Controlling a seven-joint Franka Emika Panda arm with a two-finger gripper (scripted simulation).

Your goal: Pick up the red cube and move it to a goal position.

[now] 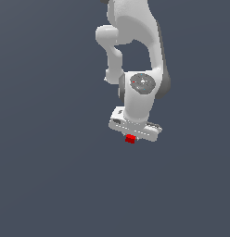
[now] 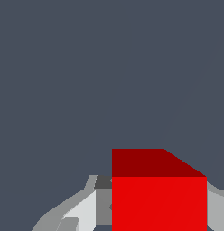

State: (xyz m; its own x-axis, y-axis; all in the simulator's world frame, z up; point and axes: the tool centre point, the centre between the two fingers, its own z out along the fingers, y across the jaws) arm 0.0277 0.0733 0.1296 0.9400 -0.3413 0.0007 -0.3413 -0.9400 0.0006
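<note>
The red cube (image 1: pixel 130 138) sits directly beneath the white arm's claw (image 1: pixel 131 137), showing at six o'clock of the wrist, with grey fingers (image 2: pixel 82 212) flanking both sides in the wrist view, so the claw looks clamped on it, leaving no reach to make.

All I had around me was a plain dark slate-grey backdrop (image 1: pixel 42 185), matte, with a bluish cast. In the exterior view it filled the picture from edge to edge, on the exterior view's left and right alike, in one even tone with no markings. From my wrist view the same dark slate-grey backdrop (image 2: pixel 64 67) took up most of the picture, just as even. I could not tell whether it was a floor, a tabletop or a wall, nor how near it lay.
</note>
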